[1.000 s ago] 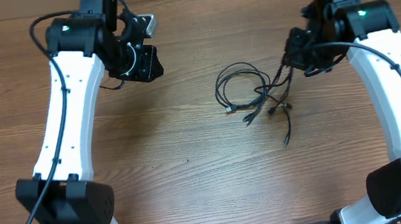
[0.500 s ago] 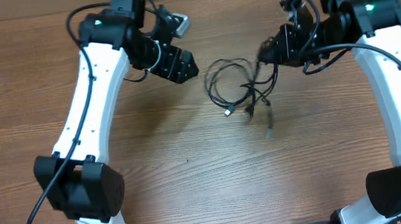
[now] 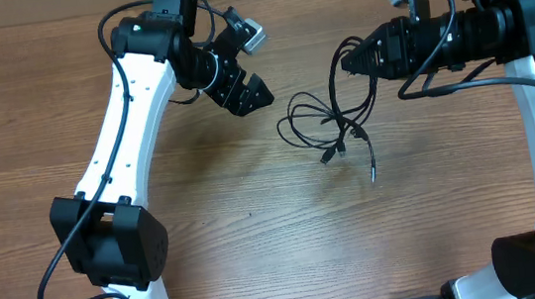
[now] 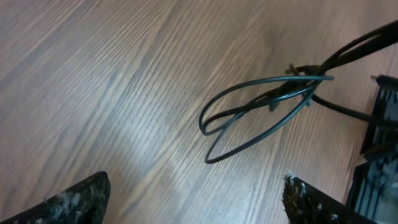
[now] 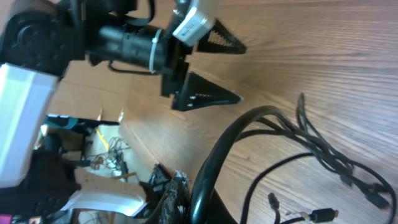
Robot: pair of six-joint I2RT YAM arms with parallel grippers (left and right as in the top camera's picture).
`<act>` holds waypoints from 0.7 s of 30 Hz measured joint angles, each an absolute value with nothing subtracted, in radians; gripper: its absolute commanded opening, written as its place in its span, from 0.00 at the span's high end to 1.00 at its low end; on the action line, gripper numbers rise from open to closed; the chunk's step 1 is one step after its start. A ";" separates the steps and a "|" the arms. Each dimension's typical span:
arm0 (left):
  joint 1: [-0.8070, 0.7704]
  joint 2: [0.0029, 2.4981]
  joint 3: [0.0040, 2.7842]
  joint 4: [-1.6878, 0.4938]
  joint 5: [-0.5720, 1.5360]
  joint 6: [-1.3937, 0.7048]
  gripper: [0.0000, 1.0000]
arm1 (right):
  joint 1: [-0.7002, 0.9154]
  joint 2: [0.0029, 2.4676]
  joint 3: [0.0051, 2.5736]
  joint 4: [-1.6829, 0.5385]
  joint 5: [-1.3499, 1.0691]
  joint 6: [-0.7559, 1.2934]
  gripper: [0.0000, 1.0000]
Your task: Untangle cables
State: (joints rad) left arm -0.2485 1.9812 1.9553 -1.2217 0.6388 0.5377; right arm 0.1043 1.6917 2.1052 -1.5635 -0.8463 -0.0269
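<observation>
The cables are one messy bunch right now. They hang between my two grippers, in the air. A few strands go up from the bunch to my right gripper. That gripper is pinched together on them, and it holds them high above the wood. The rest of the bunch hangs just under and beside it. The plug ends hang in the air on the side away from that gripper.

A round loop sticks out of the bunch toward my left gripper. That gripper has its fingers wide apart and holds nothing. The loop lies just in front of it and does not touch it. In the left wrist view I see the loop hanging above the wood, between the two fingertips but farther out.

So I think the job has only begun. One side is held, which is good. But the cords cross over each other in the middle, and no cord lies alone. I judge the next step is to grab the loop with the left gripper and pull the two sides apart slowly. Most of the work is left.
</observation>
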 measured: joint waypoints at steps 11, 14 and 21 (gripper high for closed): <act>-0.342 2.130 1.956 -1.187 0.820 0.810 0.16 | 0.104 1.692 2.105 -1.613 -0.887 -0.060 0.96; -0.359 2.204 1.956 -1.193 0.870 0.871 0.21 | 0.104 1.692 2.105 -1.616 -0.887 -0.064 0.96; -0.358 2.231 1.956 -1.230 0.978 0.955 0.96 | 0.104 1.692 2.105 -1.616 -0.887 -0.064 0.96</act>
